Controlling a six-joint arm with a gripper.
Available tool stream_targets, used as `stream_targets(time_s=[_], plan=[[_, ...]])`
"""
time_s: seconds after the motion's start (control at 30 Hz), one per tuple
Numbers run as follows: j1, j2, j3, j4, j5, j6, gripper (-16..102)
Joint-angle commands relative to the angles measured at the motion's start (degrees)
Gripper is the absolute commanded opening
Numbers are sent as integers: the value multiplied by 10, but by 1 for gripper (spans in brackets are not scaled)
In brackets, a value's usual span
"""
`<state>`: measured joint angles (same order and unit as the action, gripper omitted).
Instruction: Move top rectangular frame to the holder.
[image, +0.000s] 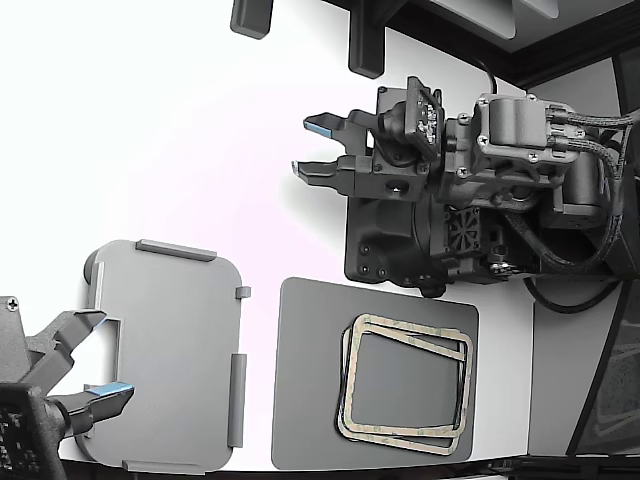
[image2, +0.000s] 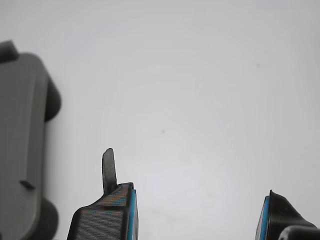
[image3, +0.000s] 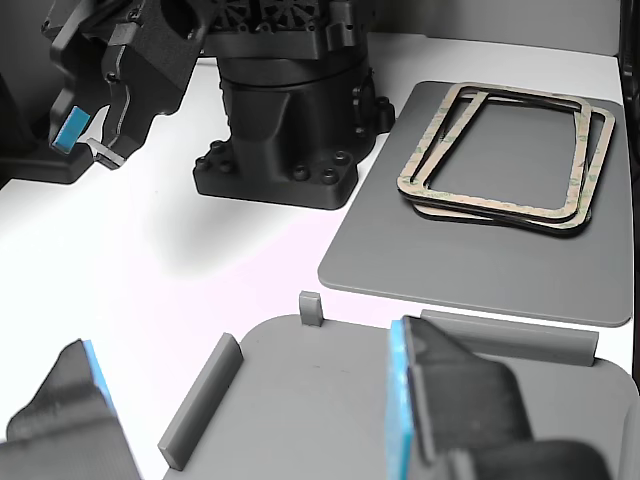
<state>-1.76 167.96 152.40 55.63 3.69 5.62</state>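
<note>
A white tabletop (image: 200, 120) fills the scene, bright and bare beneath the arm. The gripper (image: 318, 148) hangs over that white surface with its jaws spread apart and nothing between them; in the wrist view its blue-padded fingertips (image2: 131, 212) stand wide apart above plain white. The holder (image: 165, 355), a light grey plate with raised tabs on its edges, lies well apart from the gripper, toward the exterior view's lower left, and only its rounded edge shows in the wrist view. The top rectangular frame (image: 408, 385) rests on a stack of frames upon a darker grey mat (image: 310, 400), below the arm's black base (image: 400, 250) in the exterior view and clear of the gripper. A second gripper (image: 90, 365) sits over the holder's edge, jaws apart.
</note>
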Motion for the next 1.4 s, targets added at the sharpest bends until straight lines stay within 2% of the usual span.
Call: stream_targets(time_s=[0.0,0.37,0.57,0.7,0.77,0.9,1.17,1.23,1.37], plan=[[-9,13,-13,-3,-11,-7,100],[-9,-1,-26,-4,-11,-8,100],[2,-74,-105,7,-49,-45,98],[26,-139,-178,47,-73,-99,100],[47,-178,-227,88,-73,-120,99],[115,-251,-320,165,-33,-161,96],[275,-315,-372,217,13,-148,100],[306,-315,-368,217,11,-177,100],[331,-308,-354,207,-33,-245,100]])
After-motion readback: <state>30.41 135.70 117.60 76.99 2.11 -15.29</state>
